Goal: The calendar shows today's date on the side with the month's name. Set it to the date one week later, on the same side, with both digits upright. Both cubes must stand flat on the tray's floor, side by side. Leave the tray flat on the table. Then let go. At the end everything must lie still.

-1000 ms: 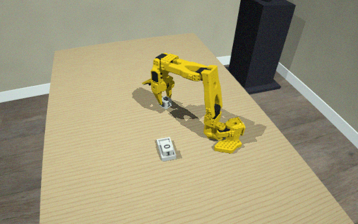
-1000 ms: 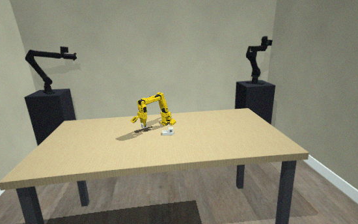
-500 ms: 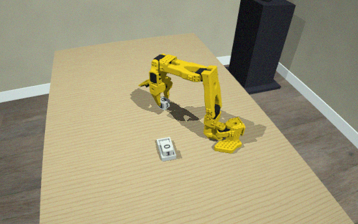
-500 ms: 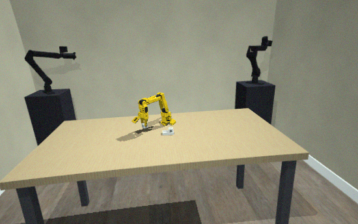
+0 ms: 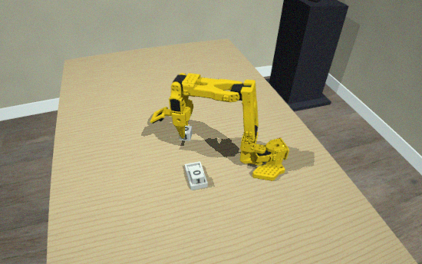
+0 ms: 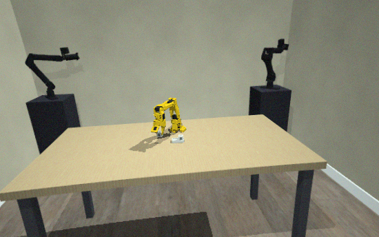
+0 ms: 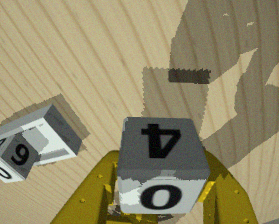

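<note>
My gripper [image 5: 186, 134] [image 6: 160, 134] [image 7: 160, 192] is shut on a white cube [image 5: 188, 132] [image 6: 159, 135] [image 7: 162, 165] and holds it above the table, its shadow apart from it. In the wrist view this cube shows an upside-down 4 and, below that, a 0. The white tray [image 5: 199, 187] [image 6: 173, 141] [image 7: 64, 129] lies flat on the table, apart from the gripper. The other cube [image 5: 196, 173] [image 6: 180, 138] [image 7: 19, 154] sits at one end of it; the other end is empty. That cube has a 0 on top; the wrist view also shows a 6 or 9 and an 8. No month's name is readable.
The yellow arm's base [image 5: 269, 172] stands on the wooden table [image 5: 130, 215] [image 6: 117, 169] [image 7: 90, 45], to the right of the tray in the top view. Dark pedestals [image 6: 53, 118] [image 6: 270, 103] with black arms stand behind the table.
</note>
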Robot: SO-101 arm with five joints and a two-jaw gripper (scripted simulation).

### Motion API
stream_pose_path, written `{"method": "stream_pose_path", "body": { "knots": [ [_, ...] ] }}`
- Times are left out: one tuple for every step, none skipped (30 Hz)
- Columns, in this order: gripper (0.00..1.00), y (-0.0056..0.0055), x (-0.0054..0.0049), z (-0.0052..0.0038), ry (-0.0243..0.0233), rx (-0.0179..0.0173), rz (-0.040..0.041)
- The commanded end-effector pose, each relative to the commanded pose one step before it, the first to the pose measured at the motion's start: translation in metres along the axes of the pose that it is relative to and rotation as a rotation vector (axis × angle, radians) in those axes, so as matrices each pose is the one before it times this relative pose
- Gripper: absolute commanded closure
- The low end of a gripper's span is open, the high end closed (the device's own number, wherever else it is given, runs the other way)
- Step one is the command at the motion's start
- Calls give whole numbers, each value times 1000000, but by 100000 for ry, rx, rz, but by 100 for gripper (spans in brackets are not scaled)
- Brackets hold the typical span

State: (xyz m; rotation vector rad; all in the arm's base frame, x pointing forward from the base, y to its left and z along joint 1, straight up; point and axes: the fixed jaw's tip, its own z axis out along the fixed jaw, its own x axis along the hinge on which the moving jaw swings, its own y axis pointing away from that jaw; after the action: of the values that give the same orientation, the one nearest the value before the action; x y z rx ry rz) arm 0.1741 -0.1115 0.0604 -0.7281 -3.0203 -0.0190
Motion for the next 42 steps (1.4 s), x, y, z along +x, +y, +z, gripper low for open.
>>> {"method": "stream_pose_path", "body": {
  "knots": [
    [100, 18011, -4356, -12193, -7943, 1244, -16853],
    [100, 0, 0, 0, 0, 0, 0],
    [100, 6760, 3, -1, -33, -135, -6319],
    [100, 6920, -199, 7, -38, -139, -6516],
    [100, 7062, -424, 14, -42, -142, -6702],
    [100, 7178, -661, 22, -49, -143, -6875],
    [100, 7269, -905, 35, -53, -144, -7035],
    [100, 7337, -1167, 42, -63, -143, -7182],
    [100, 7366, -1432, 50, 97, -204, -6696],
    [100, 7397, -1660, 66, 103, -207, -6747],
    [100, 7388, -1886, 76, 98, -208, -6848],
    [100, 7355, -2111, 88, 111, -216, -6853],
    [100, 7312, -2336, 106, 118, -218, -6858],
    [100, 7237, -2540, 120, 120, -219, -6871],
    [100, 7146, -2748, 134, 121, -217, -6880],
    [100, 7030, -2941, 149, 121, -218, -6886],
    [100, 6898, -3129, 165, 118, -214, -6891],
    [100, 0, 0, 0, 0, 0, 0],
    [100, 0, 0, 0, 0, 0, 0],
    [100, 6745, -3297, 173, -1545, 1092, -15310],
    [100, 6266, -3999, 165, 343, -525, -5915],
    [100, 6114, -4071, 180, 580, -723, -3974],
    [100, 6016, -4018, 202, 183, -326, -5778],
    [100, 5847, -4069, 217, 47, -190, -6843],
    [100, 5617, -4169, 231, 48, -183, -6913],
    [100, 5370, -4257, 240, 50, -178, -6850],
    [100, 5118, -4326, 244, 35, -157, -6890],
    [100, 4855, -4384, 254, 20, -133, -6895],
    [100, 4587, -4422, 259, 5, -107, -6887],
    [100, 4307, -4454, 271, -13, -76, -6882],
    [100, 4028, -4457, 265, -30, -46, -6876],
    [100, 3740, -4453, 273, -45, -10, -6866],
    [100, 3451, -4428, 268, -64, 27, -6853],
    [100, 3166, -4393, 270, -82, 69, -6837],
    [100, 0, 0, 0, 0, 0, 0],
    [100, 0, 0, 0, 0, 0, 0],
    [100, 2877, -4328, 264, -1072, 2573, -16618],
    [100, 2170, -4485, 239, 65, -590, -4186],
    [100, 2011, -4318, 243, 43, -479, -3852],
    [100, 1872, -4134, 240, -117, 84, -5620],
    [100, 1657, -3984, 234, -193, 389, -6665],
    [100, 1408, -3833, 229, -207, 498, -6713]
  ]
}}
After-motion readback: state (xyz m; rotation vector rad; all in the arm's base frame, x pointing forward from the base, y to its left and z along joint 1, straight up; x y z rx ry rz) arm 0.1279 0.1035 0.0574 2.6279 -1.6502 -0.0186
